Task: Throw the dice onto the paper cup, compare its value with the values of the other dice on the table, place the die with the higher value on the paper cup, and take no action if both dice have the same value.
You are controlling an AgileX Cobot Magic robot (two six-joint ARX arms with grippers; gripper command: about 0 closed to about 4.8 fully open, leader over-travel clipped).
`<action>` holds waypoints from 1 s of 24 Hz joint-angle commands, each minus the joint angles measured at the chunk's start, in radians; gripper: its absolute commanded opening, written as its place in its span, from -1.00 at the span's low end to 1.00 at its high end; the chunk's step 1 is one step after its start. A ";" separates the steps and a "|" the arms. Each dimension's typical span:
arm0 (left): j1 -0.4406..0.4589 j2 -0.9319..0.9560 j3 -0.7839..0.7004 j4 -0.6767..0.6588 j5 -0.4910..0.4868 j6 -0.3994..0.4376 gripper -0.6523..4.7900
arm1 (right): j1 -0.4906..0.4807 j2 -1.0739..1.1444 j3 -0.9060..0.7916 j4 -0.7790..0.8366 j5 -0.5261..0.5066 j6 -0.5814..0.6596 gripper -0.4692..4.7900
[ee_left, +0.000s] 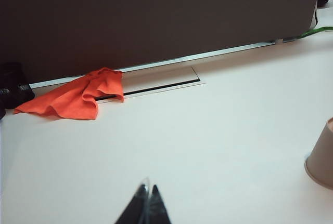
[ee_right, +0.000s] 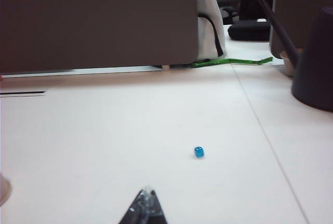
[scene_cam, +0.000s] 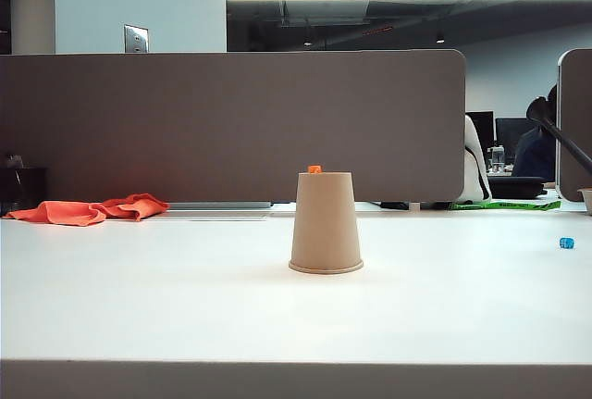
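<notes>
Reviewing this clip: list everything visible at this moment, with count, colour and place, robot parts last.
paper cup: one, tan, upside down at the table's middle
orange die: one, on top of the cup
blue die: one, on the table far right
cloth: one, orange-red, crumpled at back left
table: one, white
partition: one, grey-brown, behind the table
green strip: one, back right
left gripper: fingers shut, above bare table
right gripper: fingers shut, short of the blue die

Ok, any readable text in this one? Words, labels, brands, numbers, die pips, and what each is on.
None can be read.
paper cup: plain, no print.
orange die on top of the cup: pips too small to read.
blue die on the table: pips too blurred to read.
Both grippers, left and right, shut, no markings.
</notes>
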 commanded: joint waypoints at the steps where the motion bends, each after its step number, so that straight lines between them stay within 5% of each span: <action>1: -0.001 -0.069 -0.029 -0.045 -0.012 -0.004 -0.78 | 0.051 0.000 -0.002 0.042 -0.002 -0.017 -0.83; 11: 0.000 -0.312 -0.226 -0.063 0.013 -0.021 -0.78 | 0.179 0.000 -0.002 0.044 0.088 -0.041 -0.83; 17: -0.002 -0.312 -0.296 0.110 0.097 -0.063 -0.78 | 0.180 -0.001 -0.002 0.056 0.068 -0.037 -0.83; 20: -0.002 -0.312 -0.412 0.305 0.132 -0.176 -0.78 | 0.180 -0.002 -0.002 0.056 0.068 -0.037 -0.83; 24: -0.002 -0.312 -0.496 0.373 0.137 -0.171 -0.78 | 0.179 -0.002 -0.002 0.056 0.068 -0.037 -0.83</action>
